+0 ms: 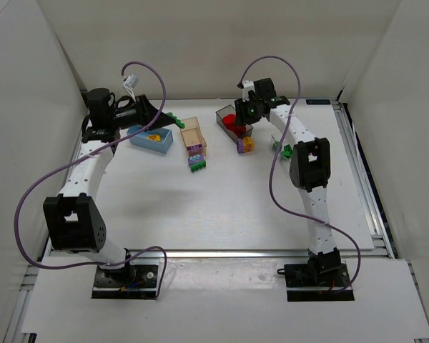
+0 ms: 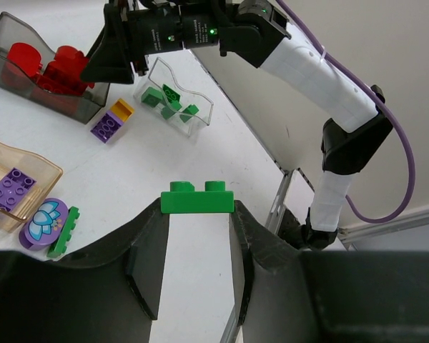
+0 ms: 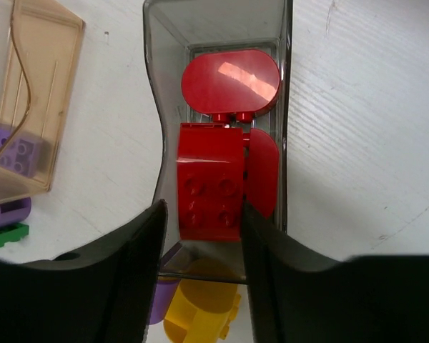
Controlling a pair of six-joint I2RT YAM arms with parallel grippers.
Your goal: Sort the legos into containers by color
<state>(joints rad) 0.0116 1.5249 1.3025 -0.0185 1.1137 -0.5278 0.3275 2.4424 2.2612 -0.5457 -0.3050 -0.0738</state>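
A: Surface?
B: White matte table (image 1: 222,207), aluminium rail (image 1: 361,179) along right edge, pale board (image 1: 222,304) at near edge.
A: Surroundings?
B: White back wall (image 1: 200,43), white side panels (image 1: 21,107) angled in. Soft even light, faint shadows.

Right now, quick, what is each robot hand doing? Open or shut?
Left gripper: shut on a green brick.
Right gripper: fingers flank a red brick over the grey bin; grip cannot be told.
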